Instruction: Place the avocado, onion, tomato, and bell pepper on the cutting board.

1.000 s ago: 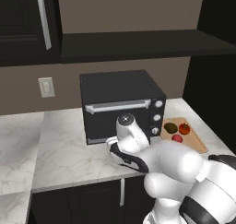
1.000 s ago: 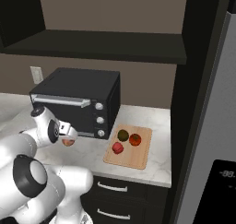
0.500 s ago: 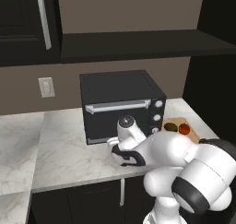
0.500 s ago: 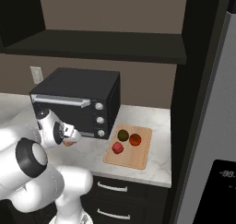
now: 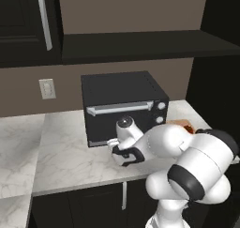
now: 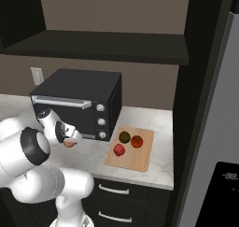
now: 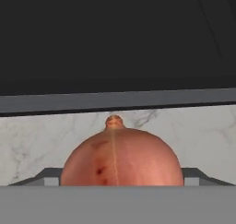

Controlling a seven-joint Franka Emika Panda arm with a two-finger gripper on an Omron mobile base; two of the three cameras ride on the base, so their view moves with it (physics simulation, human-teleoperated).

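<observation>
The onion (image 7: 120,158) is a pale peach-orange ball resting on the marble counter just in front of the black toaster oven (image 6: 79,104). My gripper (image 7: 120,174) straddles it, one dark fingertip pressed against each side. In the right base view the onion (image 6: 69,144) peeks out under the hand, left of the cutting board (image 6: 140,159). On that tan board lie the dark avocado (image 6: 124,136), the orange-red tomato (image 6: 136,141) and the crimson bell pepper (image 6: 119,149). From the left base view, the hand (image 5: 125,156) hangs low at the oven's front and hides the onion.
The oven door stands close behind the onion. A wall outlet (image 5: 47,88) is at the back left. Marble counter (image 5: 65,152) stretches left of the hand. A dark shelf runs overhead, and a tall grey fridge panel (image 6: 210,128) bounds the right side.
The hand has barely shifted, still low over the onion before the oven, and its fingers have narrowed onto the onion's sides. The produce on the board has not moved.
</observation>
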